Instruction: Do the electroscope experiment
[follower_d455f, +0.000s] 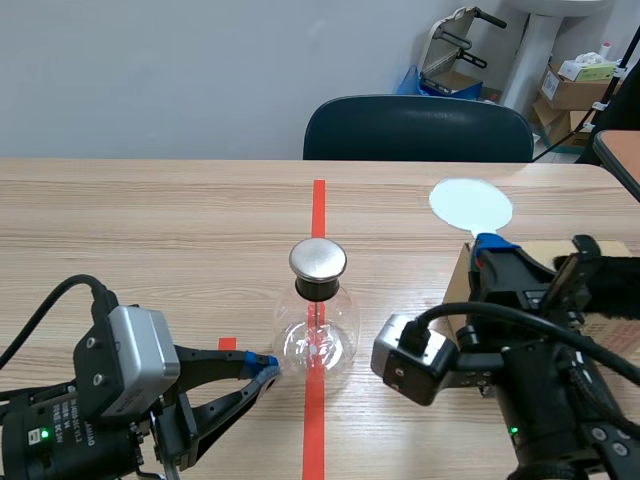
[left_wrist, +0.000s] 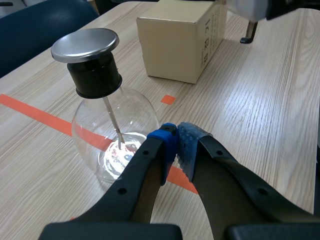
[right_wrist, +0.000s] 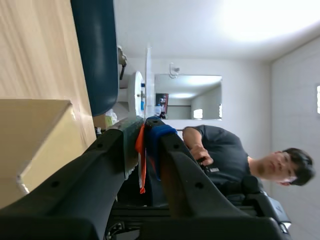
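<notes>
Clear glass electroscope flask (follower_d455f: 317, 335) with black stopper and round metal cap (follower_d455f: 318, 259): upright on the red tape line (follower_d455f: 318, 205), mid-table.

Left gripper (left_wrist: 176, 142): pads pressed together, empty, low, just beside the flask's belly. We cannot tell if it touches.

Right gripper (follower_d455f: 490, 243): clamped on a thin white round disc (follower_d455f: 470, 203), which lies flat, out beyond the fingertips.

From the disc, the cap lies toward the left arm's side and lower. We judge the right arm must carry the disc across.
</notes>
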